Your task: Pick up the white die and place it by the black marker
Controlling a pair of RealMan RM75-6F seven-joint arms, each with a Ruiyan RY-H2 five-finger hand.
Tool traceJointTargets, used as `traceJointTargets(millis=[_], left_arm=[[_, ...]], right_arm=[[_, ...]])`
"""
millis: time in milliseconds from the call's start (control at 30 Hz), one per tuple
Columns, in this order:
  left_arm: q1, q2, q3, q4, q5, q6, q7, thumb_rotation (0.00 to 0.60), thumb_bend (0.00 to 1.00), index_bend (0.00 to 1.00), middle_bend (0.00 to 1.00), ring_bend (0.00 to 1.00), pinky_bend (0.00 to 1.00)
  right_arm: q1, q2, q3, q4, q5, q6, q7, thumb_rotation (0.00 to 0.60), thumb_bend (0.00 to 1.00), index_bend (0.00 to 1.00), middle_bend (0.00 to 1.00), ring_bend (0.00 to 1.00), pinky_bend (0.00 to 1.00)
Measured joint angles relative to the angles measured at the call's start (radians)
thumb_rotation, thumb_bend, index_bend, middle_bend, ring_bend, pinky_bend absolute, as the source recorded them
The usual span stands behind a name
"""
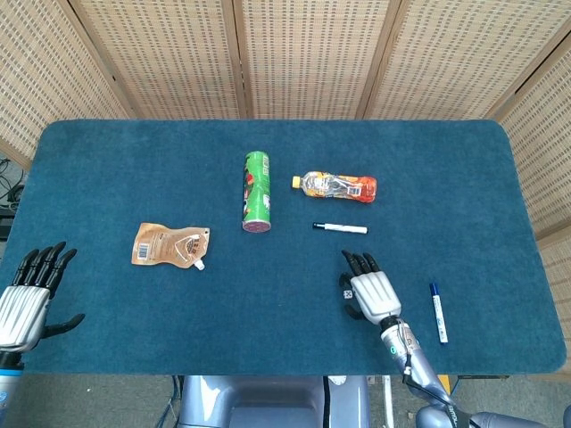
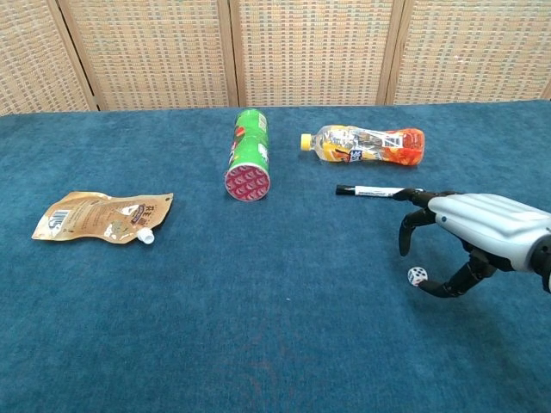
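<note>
The small white die (image 2: 417,276) lies on the blue cloth at the right front. My right hand (image 2: 482,228) hovers over it with fingers arched and spread, thumb low beside the die and the other fingers above it; nothing is held. In the head view the die shows between the right hand's thumb and fingers. The black marker (image 1: 340,228) (image 2: 379,192), white-barrelled with a black cap, lies just beyond the hand. My left hand (image 1: 27,299) is held spread above the table's front left edge, holding nothing, and does not show in the chest view.
A green can (image 1: 257,191) lies on its side at the middle. An orange drink bottle (image 1: 337,185) lies behind the marker. A brown pouch (image 1: 169,245) sits to the left. A blue-capped pen (image 1: 438,312) lies right of my right hand.
</note>
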Motion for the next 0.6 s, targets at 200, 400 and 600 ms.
traceJointTargets(millis=[200, 400, 600], left_arm=[[0.001, -0.001, 0.000, 0.001, 0.004, 0.006, -0.001, 0.600, 0.11, 0.00, 0.00, 0.00, 0.00], [0.002, 0.001, 0.002, -0.002, 0.010, 0.011, -0.003, 0.600, 0.11, 0.00, 0.00, 0.00, 0.00], [0.001, 0.001, 0.003, -0.003, 0.011, 0.010, -0.002, 0.600, 0.11, 0.00, 0.00, 0.00, 0.00]], right_arm=[[0.008, -0.020, -0.003, 0.027, 0.012, 0.007, 0.018, 0.600, 0.36, 0.39, 0.00, 0.00, 0.00], [0.015, -0.029, -0.005, 0.053, 0.031, 0.013, 0.021, 0.600, 0.36, 0.39, 0.00, 0.00, 0.00], [0.016, -0.029, -0.011, 0.071, 0.037, 0.024, 0.041, 0.600, 0.36, 0.40, 0.00, 0.00, 0.00]])
